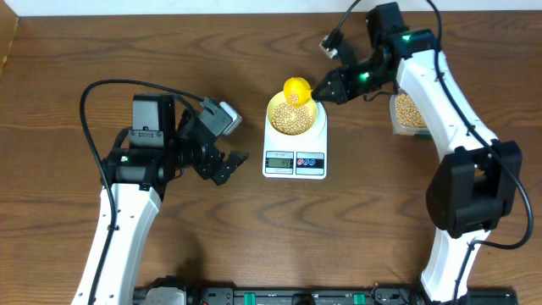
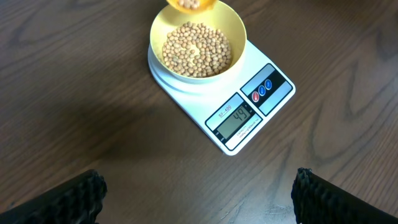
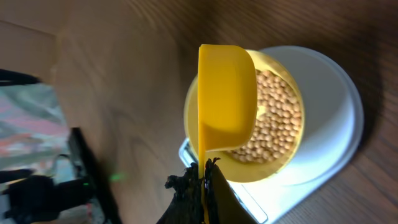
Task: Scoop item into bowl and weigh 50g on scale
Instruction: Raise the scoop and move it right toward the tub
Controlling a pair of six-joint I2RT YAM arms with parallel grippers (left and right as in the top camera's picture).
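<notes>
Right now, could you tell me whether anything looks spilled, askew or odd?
Nothing stands out: the bowl sits squarely on the scale, no beans lie on the table, and the right claw holds the scoop over the bowl.

tan beans (image 2: 196, 50) fill the pale yellow bowl (image 2: 235, 26) sitting on the white scale (image 2: 193, 96)

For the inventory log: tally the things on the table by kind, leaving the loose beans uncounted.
Scale: 1
Bowl: 1
Scoop: 1
Bean container: 1
Total: 4
</notes>
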